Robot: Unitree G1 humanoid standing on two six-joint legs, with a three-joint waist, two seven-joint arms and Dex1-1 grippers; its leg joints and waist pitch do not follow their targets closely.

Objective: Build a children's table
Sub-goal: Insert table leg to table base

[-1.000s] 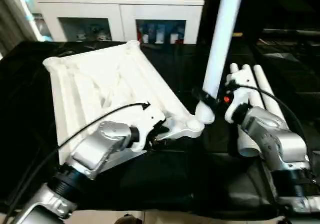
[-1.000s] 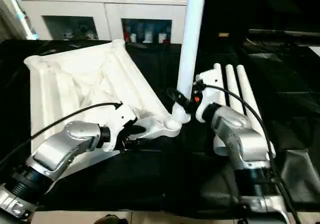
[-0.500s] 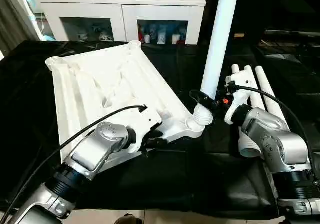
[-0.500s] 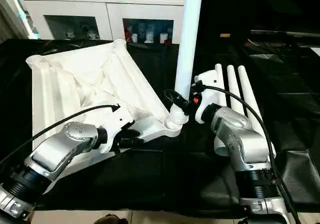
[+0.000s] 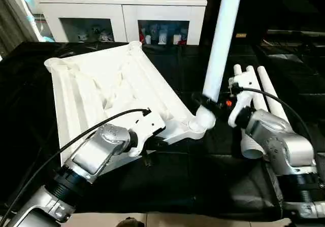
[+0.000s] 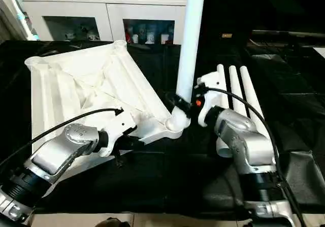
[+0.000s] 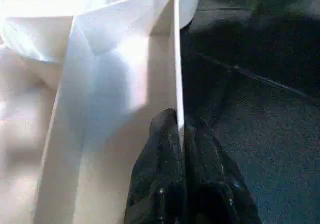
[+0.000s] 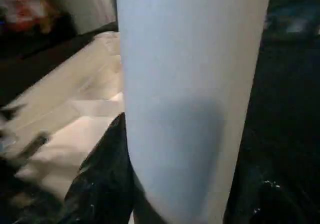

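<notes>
The white table top [image 5: 101, 85] lies ribbed side up on the black-draped work table. My left gripper [image 7: 181, 134] is shut on the thin rim wall [image 7: 176, 58] of its near edge, one black finger on each side. A white leg [image 5: 221, 39] stands nearly upright with its lower end at the near right corner socket [image 5: 195, 129]. My right gripper [image 5: 205, 102] is shut on that leg just above the socket. In the right wrist view the leg [image 8: 195, 83] sits between the black fingers [image 8: 100, 184]. Three more legs [image 6: 238, 90] lie side by side to the right.
A white cabinet [image 5: 122, 3] with glass doors stands behind the work table. Black cloth [image 5: 203, 186] covers the near part of the table. A black cable [image 5: 91, 128] loops from my left wrist over the table top's near edge.
My left gripper's fingers have closed onto the table top's near rim. The right gripper still holds the leg upright at the corner socket, almost unmoved.
</notes>
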